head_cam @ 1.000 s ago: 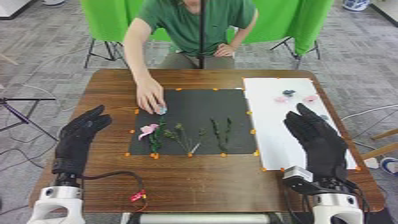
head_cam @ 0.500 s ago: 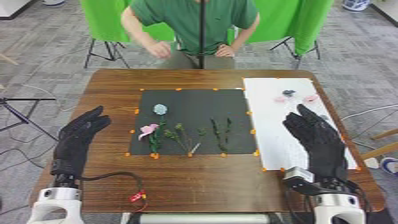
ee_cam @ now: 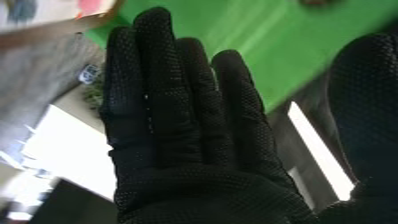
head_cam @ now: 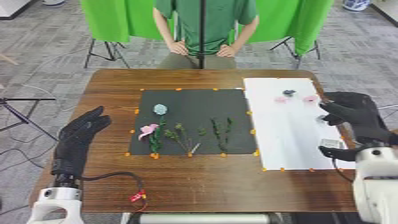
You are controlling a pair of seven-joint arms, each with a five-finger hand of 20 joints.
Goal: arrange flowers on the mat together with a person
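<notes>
Head view. Black mat (head_cam: pixel 187 95) on the brown wooden table (head_cam: pixel 213 185), most of the flowers lying in its left half. Pale blue flower (head_cam: pixel 160 109) near the far left corner; pink flower (head_cam: pixel 148 130) nearer the robot, by the left edge, a leafy green stem (head_cam: pixel 155 143) beside it, running toward the near edge. Leafy sprigs (head_cam: pixel 179 131) about mid-mat; two slender green sprigs (head_cam: pixel 216 131) side by side toward the right edge.

White sheet (head_cam: pixel 284 145) right of the mat. Toward its far edge: small dark blue flower (head_cam: pixel 289 93), and two light pink blossoms (head_cam: pixel 310 99), one near the right edge, the other farther left.

Left hand (head_cam: pixel 80 132) at the table's left side, off the mat, fingers extended, nothing in it. Right hand (head_cam: pixel 357 111) over the right edges of sheet and table, apart from the mat.

Right wrist view. Right hand half open: fingers straight and close together, thumb well apart, nothing held. Green cloth (ee_cam: pixel 266 25) beyond the fingers; blurred pink patch (ee_cam: pixel 89 5) on a pale surface.
</notes>
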